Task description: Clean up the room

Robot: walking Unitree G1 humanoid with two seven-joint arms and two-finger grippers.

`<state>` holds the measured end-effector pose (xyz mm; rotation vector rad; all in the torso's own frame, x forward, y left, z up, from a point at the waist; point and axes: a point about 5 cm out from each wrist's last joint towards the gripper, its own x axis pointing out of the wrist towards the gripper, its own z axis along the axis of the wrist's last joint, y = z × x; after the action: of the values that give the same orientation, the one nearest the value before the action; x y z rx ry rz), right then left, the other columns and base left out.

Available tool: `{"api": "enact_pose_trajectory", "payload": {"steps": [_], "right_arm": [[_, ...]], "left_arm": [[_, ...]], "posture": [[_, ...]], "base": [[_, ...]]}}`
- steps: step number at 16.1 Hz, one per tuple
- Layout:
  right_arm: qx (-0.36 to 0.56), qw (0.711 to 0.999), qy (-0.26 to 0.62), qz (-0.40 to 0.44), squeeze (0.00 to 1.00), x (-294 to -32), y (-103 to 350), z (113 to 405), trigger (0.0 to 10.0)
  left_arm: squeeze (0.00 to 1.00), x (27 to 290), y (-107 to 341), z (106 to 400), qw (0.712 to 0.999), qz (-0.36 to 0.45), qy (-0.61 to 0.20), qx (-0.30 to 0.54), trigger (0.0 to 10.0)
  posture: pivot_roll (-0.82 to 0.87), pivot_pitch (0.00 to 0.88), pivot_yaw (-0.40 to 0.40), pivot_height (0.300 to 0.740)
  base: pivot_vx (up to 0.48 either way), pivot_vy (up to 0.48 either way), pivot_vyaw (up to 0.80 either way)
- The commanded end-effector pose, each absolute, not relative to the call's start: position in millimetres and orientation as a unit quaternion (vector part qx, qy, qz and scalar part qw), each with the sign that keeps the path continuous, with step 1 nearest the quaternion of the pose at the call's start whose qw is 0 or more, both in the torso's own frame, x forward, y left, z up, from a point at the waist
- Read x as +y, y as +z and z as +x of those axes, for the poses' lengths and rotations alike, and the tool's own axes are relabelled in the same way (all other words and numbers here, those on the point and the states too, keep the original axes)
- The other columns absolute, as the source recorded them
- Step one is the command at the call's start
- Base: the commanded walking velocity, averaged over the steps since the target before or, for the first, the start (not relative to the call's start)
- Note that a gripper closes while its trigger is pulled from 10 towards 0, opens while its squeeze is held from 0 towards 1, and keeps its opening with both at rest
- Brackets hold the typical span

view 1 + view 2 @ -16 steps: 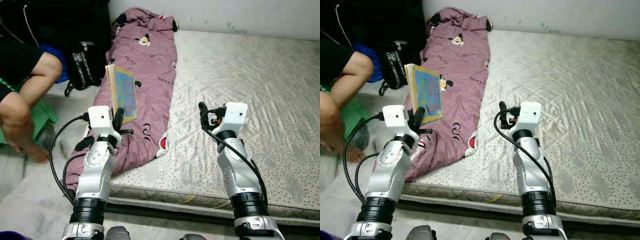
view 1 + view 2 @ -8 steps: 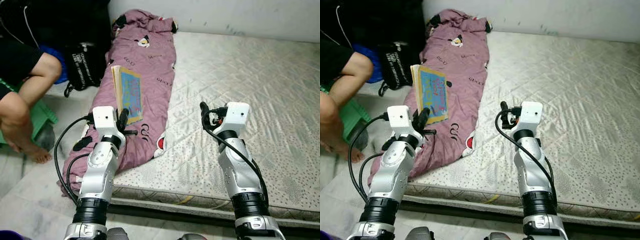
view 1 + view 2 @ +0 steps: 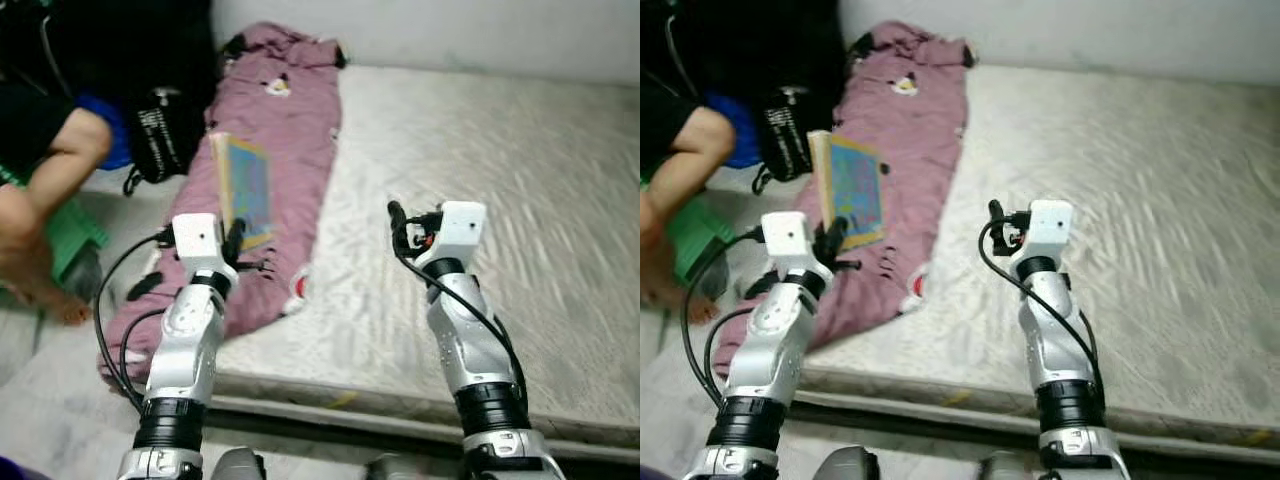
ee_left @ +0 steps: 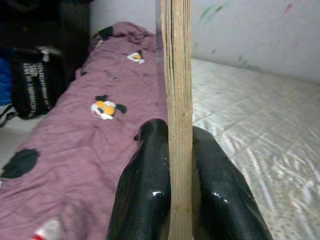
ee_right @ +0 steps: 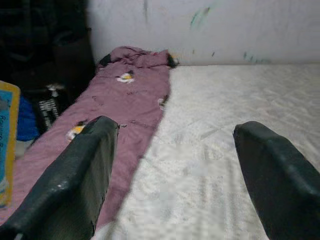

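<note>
Whole view shifted and blurred with the camera, book (image 3: 244, 190) still upright above the purple blanket (image 3: 290, 120), left gripper (image 4: 172, 187) clamped on its lower edge, right gripper (image 5: 170, 175) fingers apart over the mattress (image 3: 480, 160), person's knee (image 3: 75, 140) nearby.

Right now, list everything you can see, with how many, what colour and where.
book: one, blue and yellow cover, held upright above the blanket
blanket: one, mauve with cartoon prints, along the mattress's left edge
mattress: one, pale grey quilted, on a low dark base against the wall
bag: one, black with white lettering, left of the blanket
person: one, dark top, bare arm and foot, sitting at far left
left gripper: black fingers shut on the book's edge
right gripper: black fingers open, above the mattress
</note>
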<state>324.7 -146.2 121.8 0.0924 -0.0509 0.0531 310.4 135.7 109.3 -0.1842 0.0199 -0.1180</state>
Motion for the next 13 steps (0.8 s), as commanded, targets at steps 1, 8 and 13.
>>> {"api": "enact_pose_trajectory", "payload": {"steps": [1, 8, 13], "right_arm": [[-0.021, 0.999, 0.015, 0.042, 0.00, -154.9, 119.5, 323.6, 10.0], [-0.019, 0.999, 0.012, 0.043, 0.00, -155.8, 118.8, 323.5, 10.0], [-0.019, 0.999, 0.011, 0.039, 0.00, -155.8, 118.4, 323.5, 10.0]], "left_arm": [[0.00, 124.6, 119.7, 311.5, 0.992, -0.095, -0.080, -0.012, 10.0], [0.00, 124.1, 118.6, 311.2, 0.992, -0.098, -0.078, -0.010, 10.0], [0.00, 123.0, 119.2, 311.9, 0.992, -0.098, -0.079, -0.011, 10.0]], "posture": [[-0.04, 0.045, 0.024, 0.740], [-0.04, 0.055, 0.022, 0.740], [-0.04, 0.054, 0.023, 0.740]], "base": [[0.000, -0.330, 0.00], [0.000, -0.329, 0.00], [0.000, -0.324, 0.00]]}}
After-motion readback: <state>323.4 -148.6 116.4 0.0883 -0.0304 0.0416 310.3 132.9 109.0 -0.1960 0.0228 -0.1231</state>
